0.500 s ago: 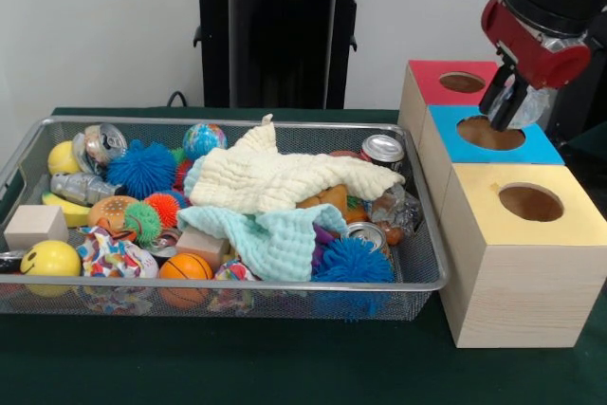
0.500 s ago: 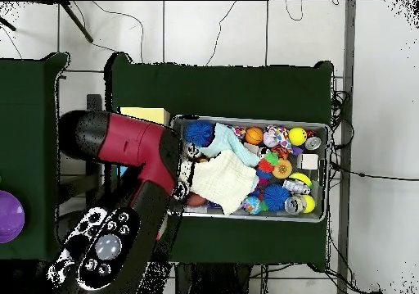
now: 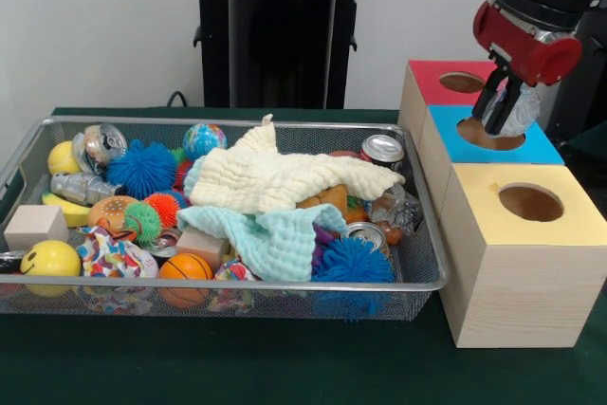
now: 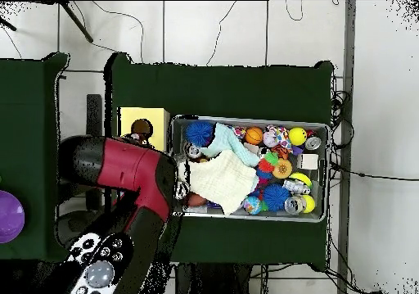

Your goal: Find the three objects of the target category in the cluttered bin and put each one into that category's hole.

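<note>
One camera faces me from across the dark green cloth-covered table (image 3: pixel 285 367), close and low, so the large silver wire-mesh bin (image 3: pixel 432 277) sits mid-table and my black pedestal (image 3: pixel 275 35) stands beyond the far edge. The other camera hangs high above, looking straight down, my base at its bottom, taking in the whole table (image 4: pixel 245 86) and floor. Both views share the bin (image 4: pixel 323 125) and my red and black arm (image 4: pixel 131 172).
</note>
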